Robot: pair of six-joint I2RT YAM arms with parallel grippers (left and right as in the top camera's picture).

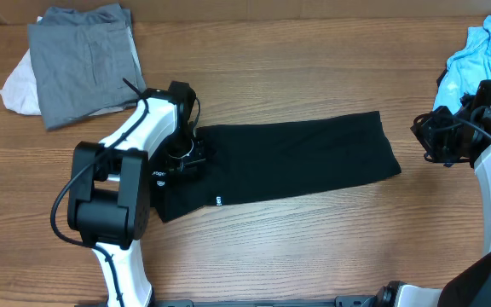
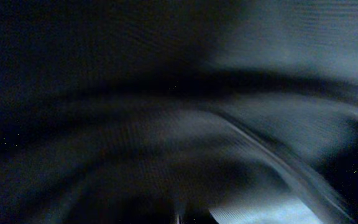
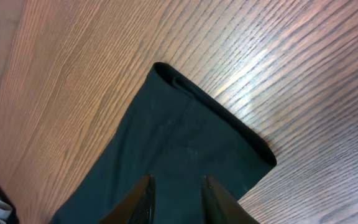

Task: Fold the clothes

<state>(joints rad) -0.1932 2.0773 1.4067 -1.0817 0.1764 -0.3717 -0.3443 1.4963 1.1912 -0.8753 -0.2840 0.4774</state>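
Left jaws tight on folded black shirt (image 1: 297,158)

Left wrist view dark, motion-blurred.

In the left wrist view we are seeing mostly dark, blurred shirt (image 2: 166,124) cloth, and no fingers are showing there. From overhead, the left gripper (image 1: 184,160) is showing over the black shirt. The white garment (image 1: 17,89) is lying mostly under the grey garment (image 1: 83,60). The picture's corner is cutting off the blue garment (image 1: 488,51). The label (image 1: 216,201) is too small for reading. The lower edge of the right wrist view is cutting off the shirt and the right gripper (image 3: 177,183).
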